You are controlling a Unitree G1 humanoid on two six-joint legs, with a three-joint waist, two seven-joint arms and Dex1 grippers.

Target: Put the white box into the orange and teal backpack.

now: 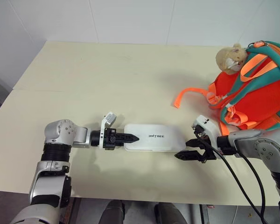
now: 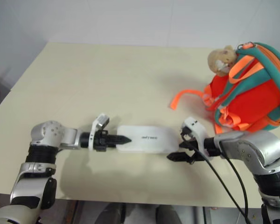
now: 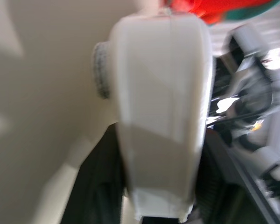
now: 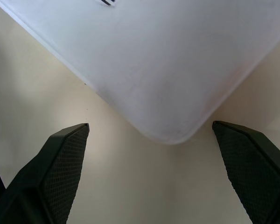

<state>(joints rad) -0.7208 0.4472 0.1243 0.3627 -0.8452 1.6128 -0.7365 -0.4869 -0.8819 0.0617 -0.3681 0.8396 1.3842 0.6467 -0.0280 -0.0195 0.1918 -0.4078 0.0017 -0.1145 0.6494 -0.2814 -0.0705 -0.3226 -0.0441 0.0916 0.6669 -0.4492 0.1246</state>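
**Box pinched at one end, not lifted**

One table (image 1: 84, 84). One backpack (image 1: 261, 93) at its far right, upright, so the box must travel right. One box (image 1: 151, 137) flat mid-table between two grippers. Left gripper (image 1: 130, 138) nipped on its near end; right gripper (image 1: 189, 154) spread wide, corner between fingers, holding nothing.

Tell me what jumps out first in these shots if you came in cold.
The white box lies flat near the table's front edge, the left claw closed on one short end, the right claw open at the opposite corner. Back on the robot's right, the orange and teal backpack stands with a beige plush charm on top.
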